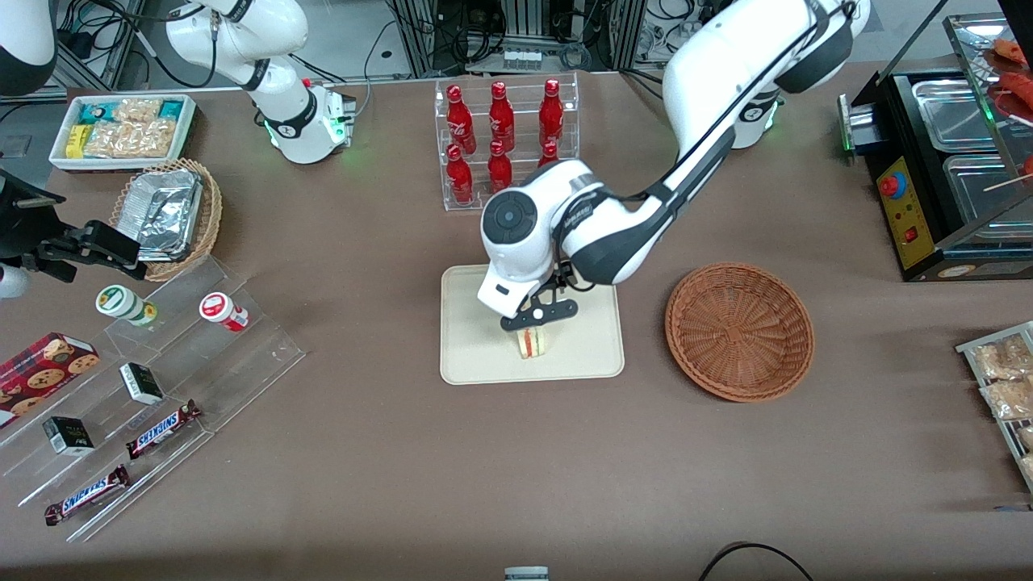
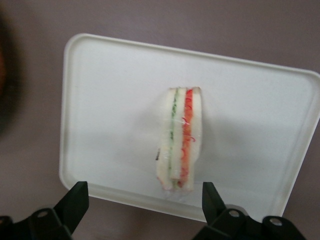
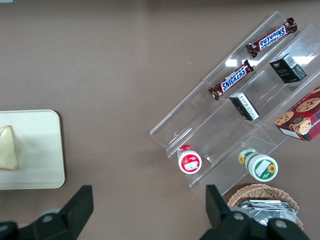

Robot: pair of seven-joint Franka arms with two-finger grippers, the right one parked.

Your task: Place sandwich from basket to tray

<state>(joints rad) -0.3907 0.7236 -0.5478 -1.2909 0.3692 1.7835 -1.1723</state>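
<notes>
The sandwich [image 1: 532,342] lies on the cream tray [image 1: 476,355], near the tray's middle, with its red and green filling edge showing. My left gripper [image 1: 539,317] is moving well above it, open, touching nothing. In the left wrist view the sandwich [image 2: 181,140] rests on the tray [image 2: 110,100], and the gripper [image 2: 145,195] has its black fingers [image 2: 75,200] spread wide with nothing between them. The reddish-brown wicker basket [image 1: 738,331] stands empty beside the tray, toward the working arm's end. The right wrist view shows the sandwich [image 3: 7,149] on the tray [image 3: 40,150].
A clear rack of red bottles [image 1: 504,141] stands farther from the front camera than the tray. A stepped acrylic display [image 1: 161,379] with snacks, a tan basket of foil containers [image 1: 169,214] and a white snack bin [image 1: 121,129] lie toward the parked arm's end. A black warmer [image 1: 944,161] stands at the working arm's end.
</notes>
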